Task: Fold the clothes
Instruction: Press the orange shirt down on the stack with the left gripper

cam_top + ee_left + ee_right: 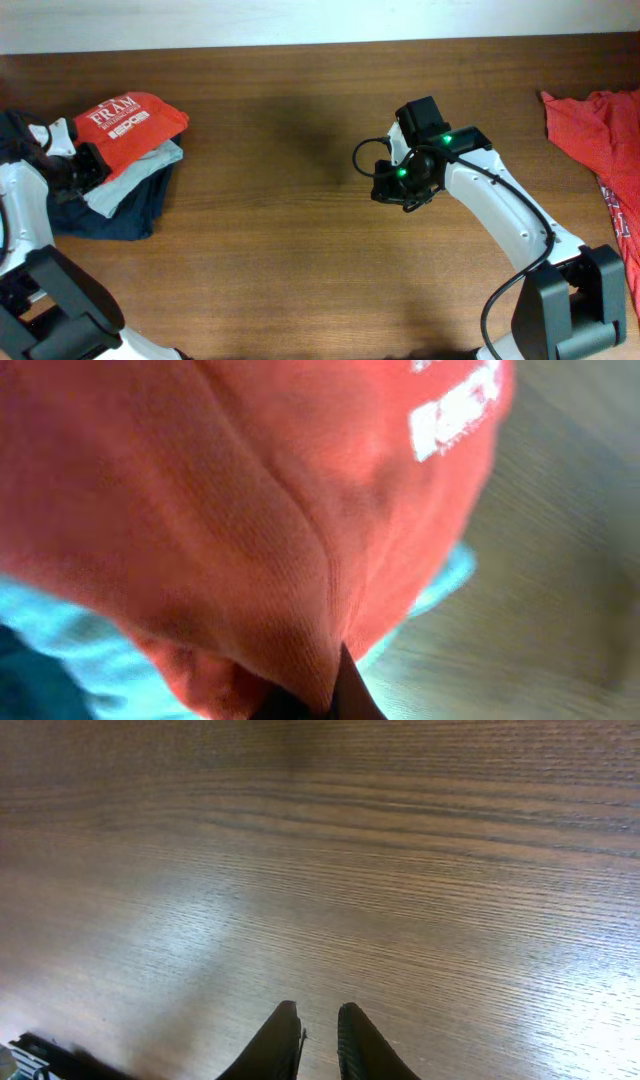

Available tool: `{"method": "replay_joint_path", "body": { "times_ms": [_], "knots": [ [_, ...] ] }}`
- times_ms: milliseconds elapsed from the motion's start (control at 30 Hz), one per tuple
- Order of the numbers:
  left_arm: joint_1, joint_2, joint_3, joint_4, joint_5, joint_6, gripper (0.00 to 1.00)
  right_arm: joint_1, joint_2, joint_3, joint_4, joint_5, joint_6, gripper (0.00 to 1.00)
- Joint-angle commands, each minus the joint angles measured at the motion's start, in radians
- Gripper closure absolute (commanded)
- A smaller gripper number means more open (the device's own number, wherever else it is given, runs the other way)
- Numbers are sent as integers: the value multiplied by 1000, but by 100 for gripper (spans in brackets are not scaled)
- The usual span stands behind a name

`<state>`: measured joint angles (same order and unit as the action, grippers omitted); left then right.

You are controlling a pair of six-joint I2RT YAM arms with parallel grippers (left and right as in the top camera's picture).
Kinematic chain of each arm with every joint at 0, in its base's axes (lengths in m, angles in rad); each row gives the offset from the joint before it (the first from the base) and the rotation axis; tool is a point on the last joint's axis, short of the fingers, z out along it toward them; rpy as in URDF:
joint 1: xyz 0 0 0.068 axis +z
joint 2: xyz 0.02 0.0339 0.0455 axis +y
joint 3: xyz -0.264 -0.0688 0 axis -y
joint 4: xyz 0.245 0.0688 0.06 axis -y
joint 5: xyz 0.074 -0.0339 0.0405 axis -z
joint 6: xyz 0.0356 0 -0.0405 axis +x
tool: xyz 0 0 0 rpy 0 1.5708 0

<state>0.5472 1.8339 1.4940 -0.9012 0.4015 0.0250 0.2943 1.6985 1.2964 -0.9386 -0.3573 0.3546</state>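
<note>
Overhead: left fingers (90,160) pinch red shirt (130,120) atop pile (135,200); right fingers (283,1042) slightly apart, empty.

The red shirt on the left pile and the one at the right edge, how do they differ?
The folded shirt is a compact bundle; the loose shirt lies spread and rumpled. The folded shirt tops other garments; the loose shirt lies on the table, partly out of frame. Both are orange-red with white print.

Robotics lab setup, wood-grain table (290,270), two white robot arms (500,205) at its near edge, clothes (130,120) at both ends
</note>
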Motion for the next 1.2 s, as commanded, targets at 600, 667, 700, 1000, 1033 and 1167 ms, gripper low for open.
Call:
{"method": "replay_joint_path", "body": {
  "times_ms": [600,667,700,1000,1033,1167],
  "knots": [
    [1,-186,19,-179,96,-13,36,0,-11,2,11,37,-10,81],
    [2,-223,72,-180,90,-10,31,0,-11,2,11,37,-10,80],
    [2,-238,91,-175,78,-10,30,0,-11,2,11,38,-10,80],
    [-25,-172,108,-7,-77,34,99,0,-11,2,14,56,-10,73],
    [-31,-140,108,-3,-79,51,100,0,-11,2,14,56,-10,73],
    [-37,16,108,1,-159,54,99,0,-11,2,7,56,-10,72]
  ]
}}
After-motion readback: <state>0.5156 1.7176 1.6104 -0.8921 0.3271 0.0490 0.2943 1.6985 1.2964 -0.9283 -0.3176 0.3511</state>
